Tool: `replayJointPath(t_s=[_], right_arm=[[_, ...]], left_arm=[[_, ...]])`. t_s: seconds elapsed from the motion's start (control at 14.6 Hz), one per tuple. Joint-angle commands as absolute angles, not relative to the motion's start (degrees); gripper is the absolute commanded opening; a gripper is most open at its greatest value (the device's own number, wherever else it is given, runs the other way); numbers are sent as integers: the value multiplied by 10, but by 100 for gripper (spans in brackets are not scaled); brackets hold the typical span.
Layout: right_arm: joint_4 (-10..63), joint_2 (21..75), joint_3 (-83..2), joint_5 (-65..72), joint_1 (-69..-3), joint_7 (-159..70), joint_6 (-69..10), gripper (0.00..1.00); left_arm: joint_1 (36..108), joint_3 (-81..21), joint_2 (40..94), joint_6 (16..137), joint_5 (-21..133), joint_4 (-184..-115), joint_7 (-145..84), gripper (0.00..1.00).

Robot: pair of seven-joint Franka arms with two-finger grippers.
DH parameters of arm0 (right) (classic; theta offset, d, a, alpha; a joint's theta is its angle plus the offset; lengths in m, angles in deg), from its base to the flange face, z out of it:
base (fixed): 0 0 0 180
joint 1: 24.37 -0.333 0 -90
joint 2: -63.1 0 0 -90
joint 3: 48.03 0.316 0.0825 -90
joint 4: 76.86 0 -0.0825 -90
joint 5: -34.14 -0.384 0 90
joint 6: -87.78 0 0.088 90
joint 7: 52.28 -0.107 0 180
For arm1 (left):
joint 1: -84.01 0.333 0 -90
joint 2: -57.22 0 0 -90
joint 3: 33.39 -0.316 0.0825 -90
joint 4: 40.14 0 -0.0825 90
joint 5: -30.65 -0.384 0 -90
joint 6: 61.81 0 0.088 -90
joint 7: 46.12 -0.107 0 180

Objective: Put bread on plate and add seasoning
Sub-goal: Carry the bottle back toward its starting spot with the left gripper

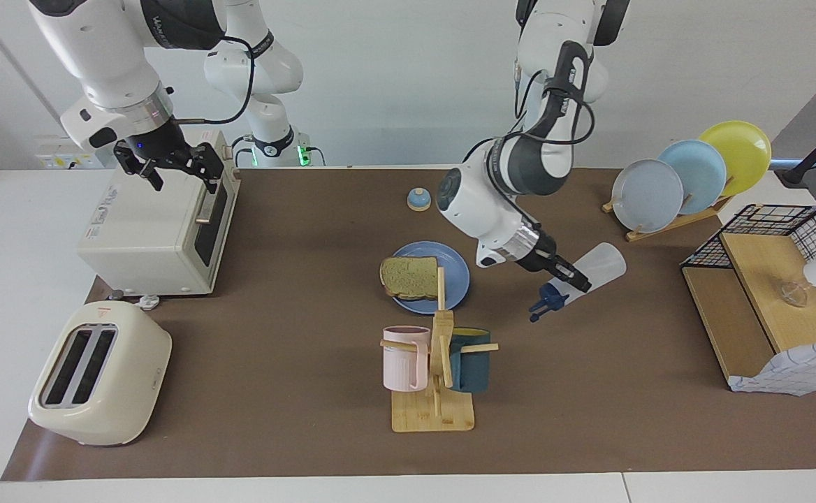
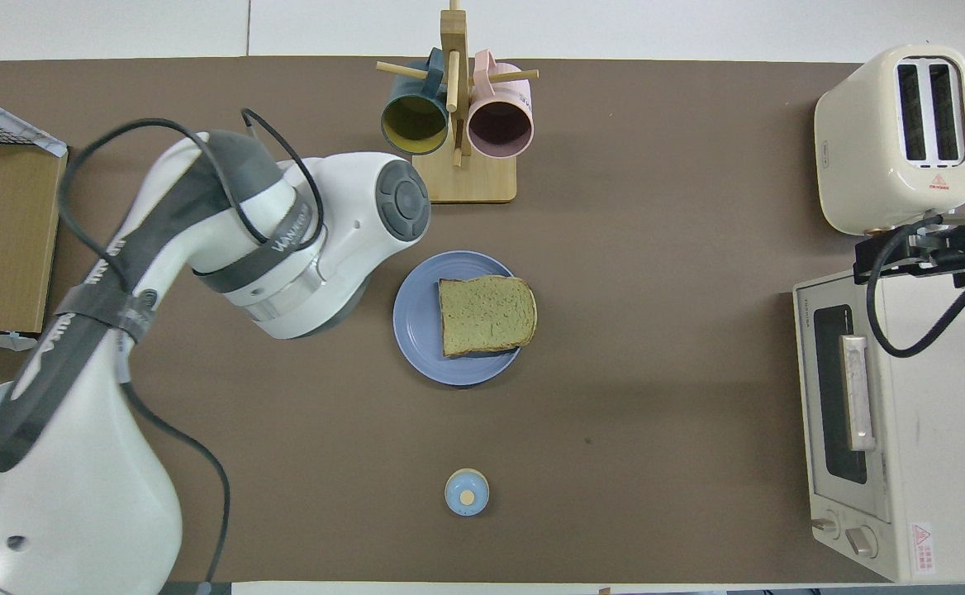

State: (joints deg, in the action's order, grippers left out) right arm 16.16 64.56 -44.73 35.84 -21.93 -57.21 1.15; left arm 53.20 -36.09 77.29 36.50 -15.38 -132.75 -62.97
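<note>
Slice of bread [image 1: 409, 276] flat on the periwinkle plate [image 1: 454, 264], mid-table, overlapping the rim on the side toward the right arm's end. Seasoning bottle [image 1: 593, 267] clamped in the closed left gripper [image 1: 567, 279], tipped well over with the navy cap [image 1: 546, 300] lowest and the translucent base raised, up in the air over bare brown mat, clear of the plate on the side toward the left arm's end. In the overhead view, left gripper and bottle hidden under the arm's own wrist. Right gripper [image 1: 168, 163] hanging over the top of the white toaster oven [image 1: 149, 227], fingers spread apart and holding nothing; right arm waiting. Small blue-domed bell [image 1: 418, 200] nearer to the robots than the plate. Wooden mug tree [image 1: 438, 381] with a pink mug [image 1: 404, 358] and a dark teal mug [image 1: 469, 359] farther from the robots than the plate. Cream toaster [image 1: 97, 373] at the right arm's end; dish rack [image 1: 673, 222] with three upright plates and a wire basket [image 1: 789, 222] at the left arm's end.
</note>
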Motion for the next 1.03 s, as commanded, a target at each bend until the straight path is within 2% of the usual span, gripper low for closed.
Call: replayJointPath(t_s=[0.0, 0.48, 0.96], right_arm=[[160, 649, -450, 367, -219, -557, 19, 100], [160, 649, -450, 367, -219, -557, 19, 100], [160, 649, -450, 367, -219, -557, 19, 100]], left_arm=[[567, -357, 723, 399, -101, -1339, -612, 0], [631, -358, 667, 455, 29, -1332, -499, 0], [655, -359, 635, 584, 122, -1349, -296, 3]])
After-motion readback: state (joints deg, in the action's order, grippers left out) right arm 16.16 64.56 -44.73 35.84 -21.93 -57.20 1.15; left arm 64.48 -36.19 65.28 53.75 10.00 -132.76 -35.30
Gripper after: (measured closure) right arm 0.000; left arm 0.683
